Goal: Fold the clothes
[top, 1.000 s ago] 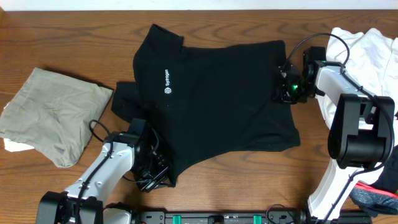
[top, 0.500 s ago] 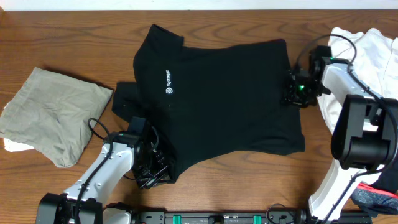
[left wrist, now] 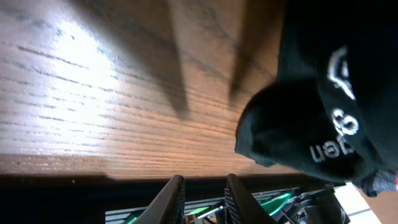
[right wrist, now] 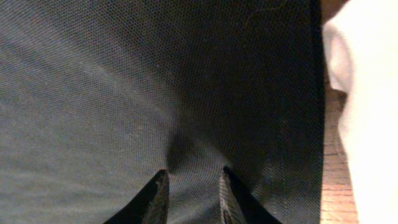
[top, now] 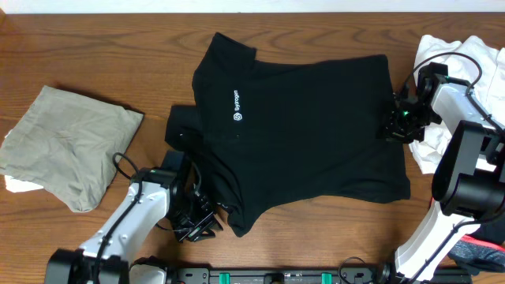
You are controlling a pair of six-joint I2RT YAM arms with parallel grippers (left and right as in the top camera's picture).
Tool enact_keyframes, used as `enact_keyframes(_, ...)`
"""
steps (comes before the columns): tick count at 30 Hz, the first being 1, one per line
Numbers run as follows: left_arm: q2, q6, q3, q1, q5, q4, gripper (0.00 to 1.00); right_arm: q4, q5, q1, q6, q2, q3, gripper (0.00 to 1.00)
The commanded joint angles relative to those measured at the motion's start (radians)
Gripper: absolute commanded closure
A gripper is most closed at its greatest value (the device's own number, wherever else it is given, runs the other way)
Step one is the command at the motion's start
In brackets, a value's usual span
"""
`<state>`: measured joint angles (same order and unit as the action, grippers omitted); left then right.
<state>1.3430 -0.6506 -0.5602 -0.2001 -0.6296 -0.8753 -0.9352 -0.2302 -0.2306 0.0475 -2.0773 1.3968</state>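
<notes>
Black shirt [top: 300, 134] lies spread on the wooden table [top: 95, 47], logo up. The right gripper [right wrist: 191, 180] presses on the shirt's right edge, its fingers narrowly apart around a pucker of cloth. Whether it pinches cannot be told; if it does, pulling away would likely drag that edge crooked. The left gripper [left wrist: 202, 186], narrowly parted and empty, sits just off the shirt's near-left corner and could snag it. Counted: one black shirt, one khaki garment [top: 67, 146] left of it, one white heap [top: 465, 55] right of it, one grey-red piece [top: 481, 252] beyond its near-right corner, and two grippers.

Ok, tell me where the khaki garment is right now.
In the overhead view the khaki garment lies at the left of the table, apart from the black shirt spread to its right.
</notes>
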Motion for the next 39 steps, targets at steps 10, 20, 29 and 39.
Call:
enact_keyframes(10, -0.312, -0.026, -0.052, -0.002, 0.013, 0.039, 0.72, -0.151, 0.098, -0.005, -0.049, 0.002, 0.154, 0.69)
enact_keyframes(20, -0.305, -0.195, 0.012, -0.003, 0.034, 0.039, 0.69, -0.196, 0.089, 0.083, -0.073, 0.077, 0.163, 0.68)
enact_keyframes(29, -0.304, -0.203, 0.090, -0.051, 0.040, 0.162, 0.63, -0.197, 0.091, 0.130, -0.074, 0.077, 0.162, 0.68)
enact_keyframes(39, -0.290, -0.197, 0.193, -0.159, 0.054, 0.445, 0.54, -0.213, 0.091, 0.131, -0.074, 0.077, 0.162, 0.68)
